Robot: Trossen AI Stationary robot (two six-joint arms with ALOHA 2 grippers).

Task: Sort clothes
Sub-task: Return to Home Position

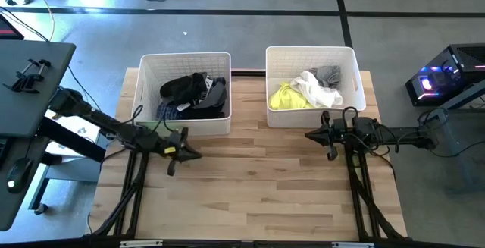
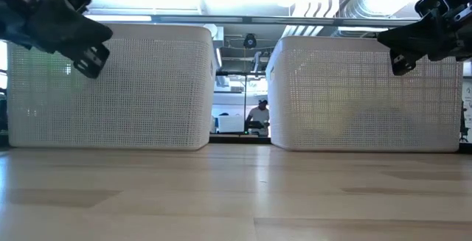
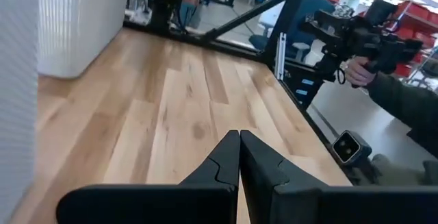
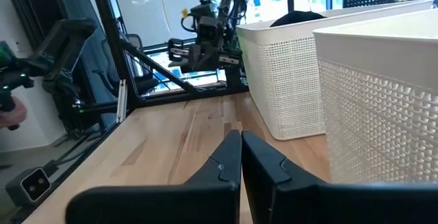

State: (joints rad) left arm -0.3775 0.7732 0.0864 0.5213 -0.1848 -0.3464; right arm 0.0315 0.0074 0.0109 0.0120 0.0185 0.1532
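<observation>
Clothes (image 1: 193, 92) lie in both bins (image 1: 186, 56); left fingers (image 3: 220, 164) and right fingers (image 4: 223, 164) closed, empty.

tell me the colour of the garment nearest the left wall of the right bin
It's a neon yellow garment; the high view shows it best.

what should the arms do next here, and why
Probably draw both arms back from the bins toward their rest pose. The left gripper and right gripper are shut and empty above the table. The dark clothes lie in the left bin, the light clothes in the right bin, and no garment shows outside them.
</observation>
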